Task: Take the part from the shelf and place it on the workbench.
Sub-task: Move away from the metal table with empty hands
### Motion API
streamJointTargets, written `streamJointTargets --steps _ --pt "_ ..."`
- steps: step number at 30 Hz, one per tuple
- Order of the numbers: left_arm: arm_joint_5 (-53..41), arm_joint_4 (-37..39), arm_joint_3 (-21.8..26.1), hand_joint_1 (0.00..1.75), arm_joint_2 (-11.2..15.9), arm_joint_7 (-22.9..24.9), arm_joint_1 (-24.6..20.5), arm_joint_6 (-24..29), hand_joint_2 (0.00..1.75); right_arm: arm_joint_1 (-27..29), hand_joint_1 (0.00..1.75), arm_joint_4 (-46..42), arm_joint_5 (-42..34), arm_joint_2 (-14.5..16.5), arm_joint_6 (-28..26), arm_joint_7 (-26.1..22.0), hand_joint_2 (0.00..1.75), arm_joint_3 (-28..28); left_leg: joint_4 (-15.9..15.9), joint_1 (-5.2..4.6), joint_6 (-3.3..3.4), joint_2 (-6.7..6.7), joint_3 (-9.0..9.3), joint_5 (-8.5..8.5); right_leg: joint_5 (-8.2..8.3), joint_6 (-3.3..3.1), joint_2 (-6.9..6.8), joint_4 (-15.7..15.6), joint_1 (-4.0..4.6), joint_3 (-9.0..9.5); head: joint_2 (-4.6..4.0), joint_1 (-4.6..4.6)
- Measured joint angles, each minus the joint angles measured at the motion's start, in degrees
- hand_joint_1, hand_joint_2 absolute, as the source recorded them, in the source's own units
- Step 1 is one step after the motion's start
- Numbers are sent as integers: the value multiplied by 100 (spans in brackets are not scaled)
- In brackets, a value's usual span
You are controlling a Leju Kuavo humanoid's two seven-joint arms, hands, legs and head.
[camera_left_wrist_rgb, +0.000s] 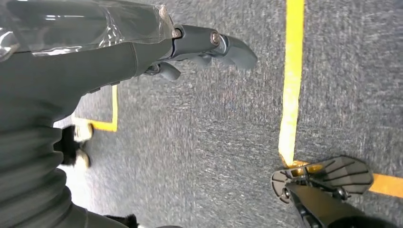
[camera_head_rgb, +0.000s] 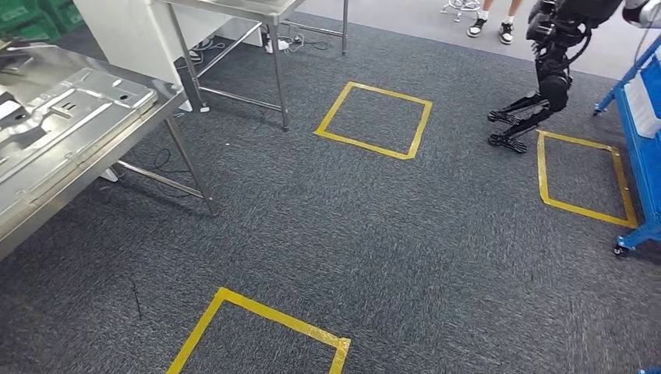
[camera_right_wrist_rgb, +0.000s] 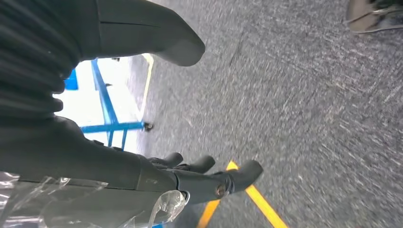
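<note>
1. The left hand [camera_left_wrist_rgb: 199, 50] hangs over the grey carpet [camera_head_rgb: 374, 234] with nothing in it, its fingers apart and stretched out.
2. The right hand [camera_right_wrist_rgb: 209, 173] also hangs above the carpet, holding nothing, fingers slightly spread.
3. Yellow tape lines [camera_left_wrist_rgb: 290, 85] run across the carpet below the left hand, and another yellow strip [camera_right_wrist_rgb: 256, 199] lies below the right hand.
4. In the head view, three yellow taped squares [camera_head_rgb: 374, 121] mark the floor.
5. A blue shelf frame on wheels [camera_head_rgb: 643, 156] stands at the right edge; what it holds is too cropped to tell.
6. A steel workbench [camera_head_rgb: 47, 199] stands at the left, and a pressed sheet-metal part [camera_head_rgb: 70, 105] lies flat on it.
7. Green crates [camera_head_rgb: 27, 15] sit beyond the bench; their contents are hidden.
8. Another dark legged robot [camera_head_rgb: 546, 78] stands beside the far right square, and a person's shoes [camera_head_rgb: 491, 29] show behind it.
</note>
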Motion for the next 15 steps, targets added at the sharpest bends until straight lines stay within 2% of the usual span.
streamJointTargets --steps 1,2,4,5,6,8,9,10,11,12,13,14,15 --pt "-3 0 0 0 -1 0 -4 -2 175 3 0 0 -3 2 0 0 175 1 0 -3 -4 70 4 -4 110 -5 -21 -140 -4 88 0 -1" --pt "-4 0 0 0 0 -1 -12 -4 175 5 0 0 -7 2 0 1 175 1 1 -4 -13 132 15 -11 291 -17 -70 -493 -4 289 0 -1" --pt "-11 0 0 0 1 0 -23 -5 175 0 0 -1 -14 2 1 4 175 1 7 -28 -55 233 44 -42 604 -61 -325 -1359 25 773 0 -2" --pt "-14 0 0 0 4 0 -25 -5 175 -4 0 -1 -17 3 2 7 175 0 10 -44 -85 283 59 -60 677 -86 -412 -1629 43 911 0 -4" --pt "-17 0 0 0 7 0 -26 -5 175 -5 0 -1 -20 4 3 9 175 0 11 -55 -116 335 71 -76 696 -109 -453 -1757 62 966 0 -7" --pt "-21 0 0 0 10 -1 -33 -7 175 1 0 -1 -27 5 3 14 175 0 8 -49 -184 441 96 -100 711 -169 -315 -1789 70 949 1 -8" --pt "-22 0 0 0 12 -1 -40 -8 175 3 0 -1 -31 5 3 16 175 0 48 -33 -221 403 97 -139 725 -200 -253 -1803 65 954 1 -11" --pt "-23 0 0 0 13 -1 -46 -8 175 -1 0 0 -34 7 2 18 175 0 186 -18 -257 300 54 -236 741 -233 -193 -1817 54 960 1 -17" --pt "-23 0 0 0 14 -1 -46 -9 175 -10 0 -1 -35 7 1 20 175 0 452 0 -289 154 -51 -395 757 -262 -135 -1830 40 967 1 -24" --pt "-22 0 0 0 16 -1 -40 -9 175 -17 0 -1 -37 9 1 22 175 0 832 14 -311 -8 -217 -594 762 -275 -75 -1829 41 963 0 -31" --pt "-22 0 0 0 16 -1 -24 -10 175 -21 0 0 -37 9 1 23 175 0 1264 21 -324 -104 -421 -785 765 -287 -5 -1829 44 958 0 -33" --pt "-21 0 0 0 18 0 -7 -12 175 -19 0 0 -37 10 2 25 175 0 1615 24 -330 -153 -599 -900 767 -292 72 -1828 51 957 0 -34" --pt "-21 0 0 0 20 1 6 -12 175 -14 0 1 -37 11 2 25 175 0 1781 23 -327 -175 -701 -904 768 -294 152 -1827 58 959 0 -34"
